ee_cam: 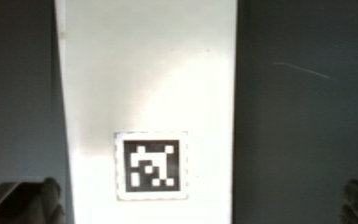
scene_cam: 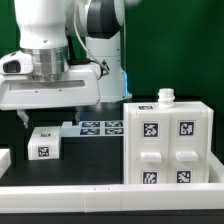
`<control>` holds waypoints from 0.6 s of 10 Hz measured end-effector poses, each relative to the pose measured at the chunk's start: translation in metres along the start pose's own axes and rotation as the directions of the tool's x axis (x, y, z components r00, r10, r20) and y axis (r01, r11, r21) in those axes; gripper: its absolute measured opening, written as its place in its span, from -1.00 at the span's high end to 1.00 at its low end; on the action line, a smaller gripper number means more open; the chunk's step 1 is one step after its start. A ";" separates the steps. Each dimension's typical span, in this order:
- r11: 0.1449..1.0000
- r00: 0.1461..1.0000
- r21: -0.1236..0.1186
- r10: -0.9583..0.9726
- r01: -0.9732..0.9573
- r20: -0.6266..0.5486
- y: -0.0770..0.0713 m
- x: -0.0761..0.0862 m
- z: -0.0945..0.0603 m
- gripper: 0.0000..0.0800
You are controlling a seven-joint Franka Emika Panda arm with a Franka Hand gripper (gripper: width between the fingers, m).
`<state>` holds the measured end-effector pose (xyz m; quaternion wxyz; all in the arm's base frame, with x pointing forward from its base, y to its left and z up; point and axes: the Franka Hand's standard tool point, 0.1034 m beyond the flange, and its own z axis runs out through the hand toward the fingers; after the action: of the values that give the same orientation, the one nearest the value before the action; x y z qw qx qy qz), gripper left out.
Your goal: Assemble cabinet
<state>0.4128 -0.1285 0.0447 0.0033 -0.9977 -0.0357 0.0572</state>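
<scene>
Plainly, the largest thing we see is the cabinet box (scene_cam: 165, 140), upright at the exterior view's right with its tagged front panels facing the camera. We judge it is parked there as the body that the loose parts will join. A small white knob-like part (scene_cam: 166, 97) sits on its top.

Along the near edge of the table runs the long white rail (scene_cam: 90, 190), and the marker board (scene_cam: 100, 127) lies flat between the arm and the box.

At the exterior view's left the gripper (scene_cam: 48, 120) hangs just above the smaller tagged piece (scene_cam: 45, 142), well apart from the box. In the wrist view this piece (ee_cam: 149, 90) is a long white panel with one tag near its end. It lies between the dark fingertips (ee_cam: 25, 200), which stand wide apart at either side. So the gripper (ee_cam: 192, 200) is spread and grasps nothing — lined up over the panel, we think, for a pick across its width.

Nothing stands in the way of a descent. One fingertip looks close to the panel's edge, so it could land on the panel rather than beside it.
</scene>
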 end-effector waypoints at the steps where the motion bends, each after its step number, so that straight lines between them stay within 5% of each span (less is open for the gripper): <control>1: 1.000 1.000 0.000 0.000 0.000 0.001 0.000 0.000 0.001 -0.99; 6: 0.996 0.997 -0.025 -0.083 0.083 0.002 0.012 -0.007 0.026 -0.99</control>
<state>0.4041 -0.1411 0.0194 -0.0070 -0.9953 -0.0777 0.0572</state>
